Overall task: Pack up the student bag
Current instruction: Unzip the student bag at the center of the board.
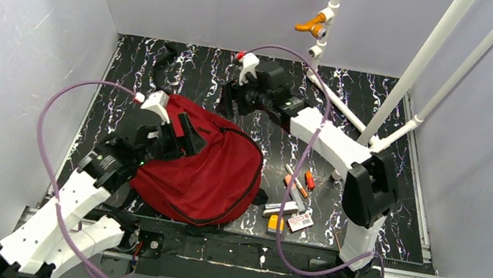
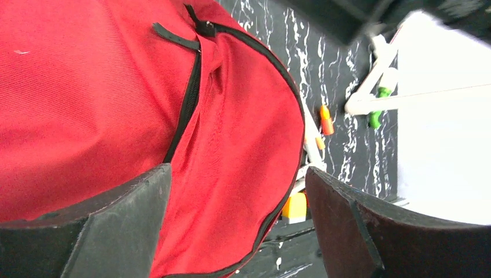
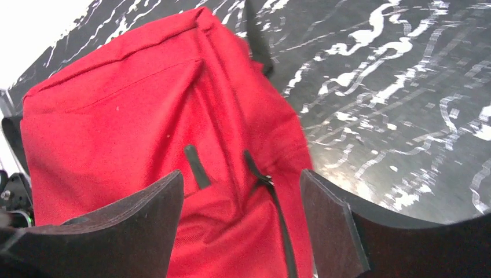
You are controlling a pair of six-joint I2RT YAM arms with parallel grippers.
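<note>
The student bag is a dark red fabric backpack with black zips, lying on the black marbled table at the near left. My left gripper is open over the bag's upper left part. In the left wrist view red fabric and a black zip lie between the spread jaws. My right gripper is open just beyond the bag's far edge. In the right wrist view it hangs over the bag, with a zip pull between the jaws. Neither gripper holds anything.
Small items lie on the table right of the bag: orange markers, a grey bar, a yellow block and a white card. A black strap lies at the far left. White pipes rise at the right.
</note>
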